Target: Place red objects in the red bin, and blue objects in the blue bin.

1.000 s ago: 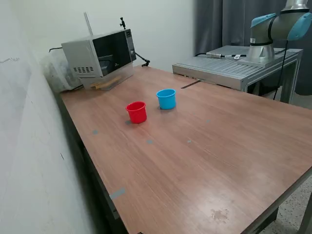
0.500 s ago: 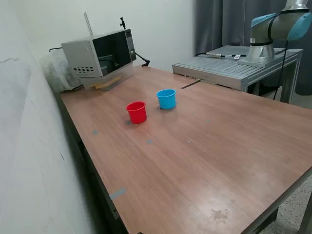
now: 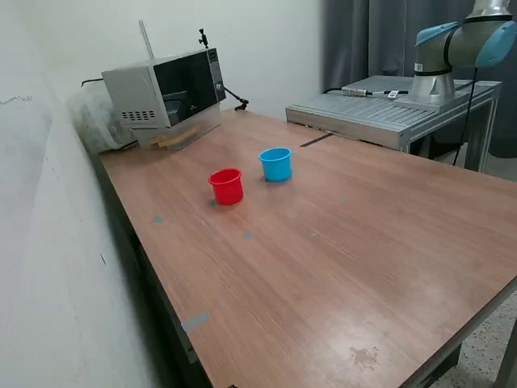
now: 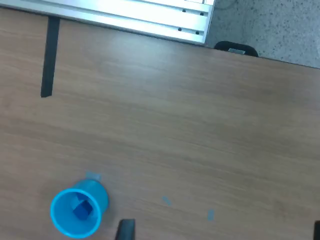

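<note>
The wooden desk [image 3: 347, 242] carries a microwave [image 3: 166, 93] at its far corner. Near the middle, toward that corner, stand the blue bin [image 3: 275, 164] and red bin [image 3: 226, 186], close together. A dark blue cube [image 4: 81, 209] lies inside the blue bin. Only the gripper's fingertips [image 4: 126, 231] show; they are wide open.

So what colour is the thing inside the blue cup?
Dark blue, a cube in the blue cup; wrist view shows it best.
</note>
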